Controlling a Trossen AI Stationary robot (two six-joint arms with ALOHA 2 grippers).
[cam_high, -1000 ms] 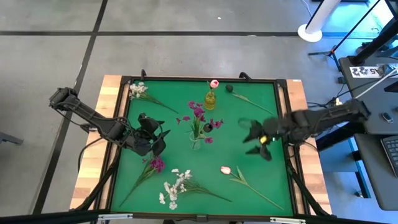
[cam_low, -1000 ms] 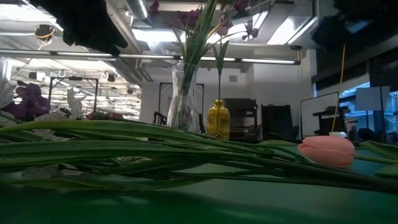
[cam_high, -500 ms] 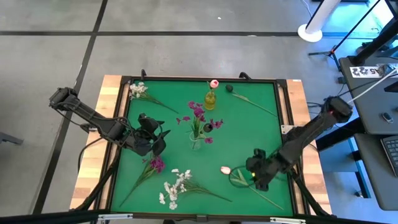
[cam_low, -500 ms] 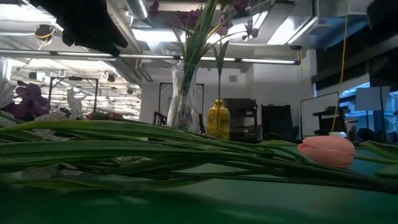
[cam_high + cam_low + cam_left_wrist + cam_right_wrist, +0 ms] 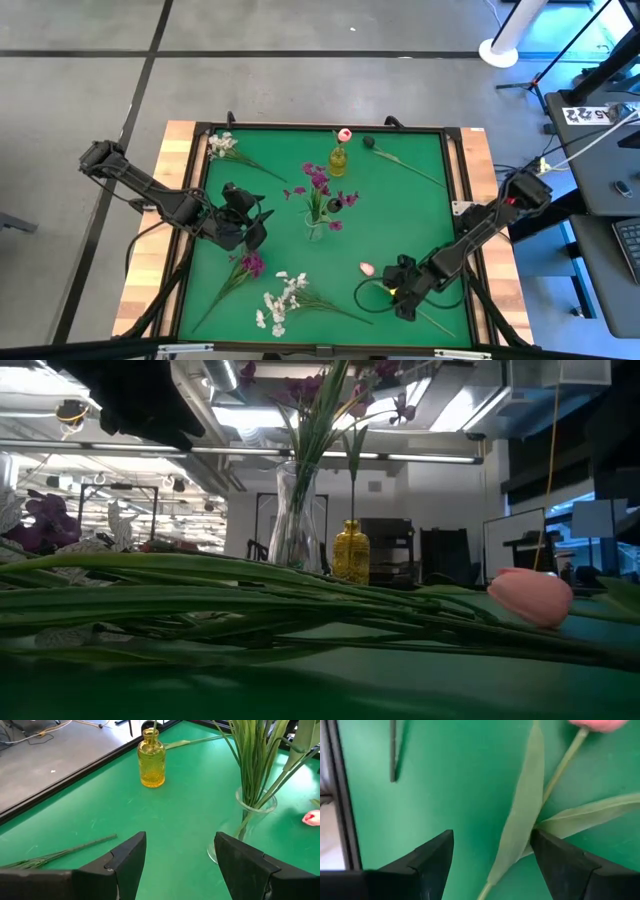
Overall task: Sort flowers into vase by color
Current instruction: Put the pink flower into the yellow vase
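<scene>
Flowers lie scattered on the green desk: a pink tulip near the front right, white sprigs and a magenta sprig at front left, with open green between them and the black rim. Purple blooms stand in the clear vase at centre, beside the yellow bottle. The right gripper hangs low with jaws spread, the tulip's stem and leaf lying just ahead of them; the left gripper, jaws also spread, waits left of the vase.
</scene>
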